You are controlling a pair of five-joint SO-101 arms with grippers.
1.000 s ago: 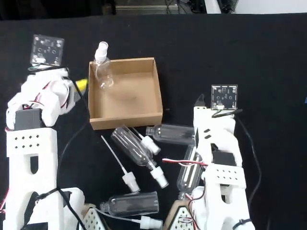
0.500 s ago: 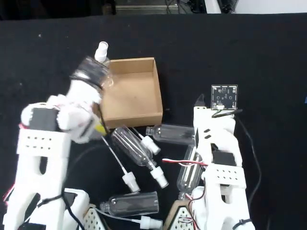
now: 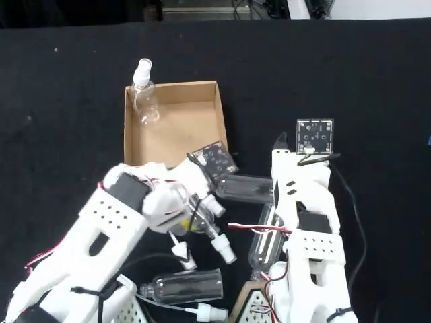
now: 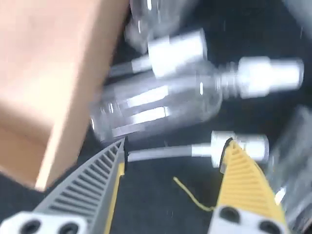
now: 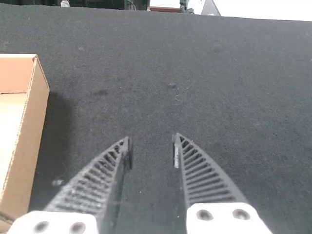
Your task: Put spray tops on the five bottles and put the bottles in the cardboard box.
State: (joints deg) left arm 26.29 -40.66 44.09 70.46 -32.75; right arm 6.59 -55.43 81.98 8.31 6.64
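Loose spray top [image 4: 251, 146], its tube crosswise between the tips of the spread left hand [image 4: 174, 146].

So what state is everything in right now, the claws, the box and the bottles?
left gripper: open, over a loose spray top.
right gripper: open, empty.
cardboard box: holds one topped bottle in a corner.
bottle beside the left gripper: lying down, top on.
bottle near the arm bases: lying down, no top.

White arms [image 3: 310, 202], red wires [image 3: 259, 229], yellow-grey ribbed left gripper [image 4: 174, 146], dark ribbed right gripper [image 5: 152, 141]
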